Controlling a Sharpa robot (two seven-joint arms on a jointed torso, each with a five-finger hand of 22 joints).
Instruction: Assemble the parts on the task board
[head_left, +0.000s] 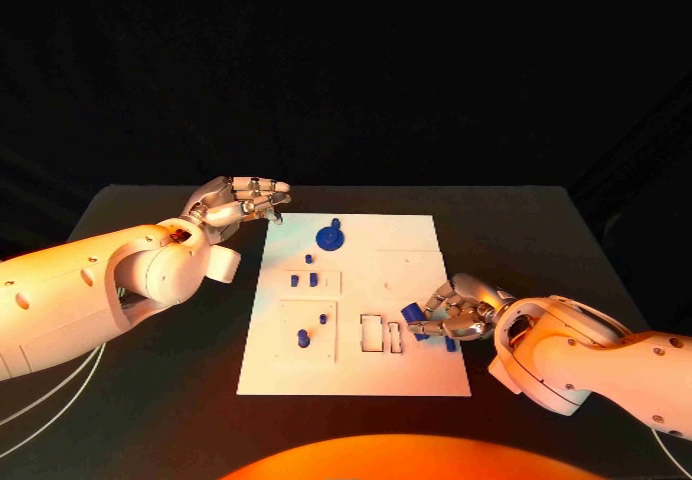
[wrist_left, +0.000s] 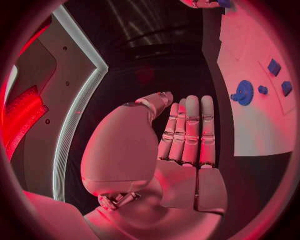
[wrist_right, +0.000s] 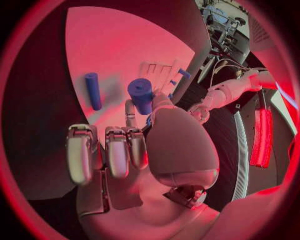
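Right hand (head_left: 459, 310) pinches a blue cylinder (wrist_right: 141, 95) over the task board (head_left: 418, 375) near-right area; left hand (head_left: 238, 200), empty with fingers together, hovers far-left. Shallow pinch risks the cylinder tilting and missing its slot.
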